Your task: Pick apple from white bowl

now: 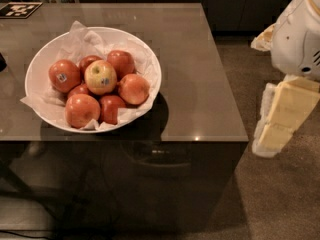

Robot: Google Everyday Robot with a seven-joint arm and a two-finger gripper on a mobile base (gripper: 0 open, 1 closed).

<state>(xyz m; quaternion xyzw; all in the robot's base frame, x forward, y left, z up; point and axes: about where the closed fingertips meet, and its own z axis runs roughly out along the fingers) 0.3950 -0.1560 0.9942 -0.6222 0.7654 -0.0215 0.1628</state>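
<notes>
The claw (282, 116) hangs at the right of the view, below the white arm housing (300, 34). It is out past the counter's (200, 84) right edge and over the carpet (280, 199). It holds nothing and touches nothing. It is wide open. It is well apart from the bowl (37, 59).

Between the claw and the bowl lie the counter's right edge and a stretch of bare counter top. The bowl sits on the left half of the counter, its front rim near the front edge. Crumpled paper (80, 36) lines it and spills over the rim.

The apple (100, 77) lies on top of the heap near the bowl's middle, sticker facing up. Red apples (133, 88) touch it on all sides. A printed marker (19, 9) lies at the far left corner.
</notes>
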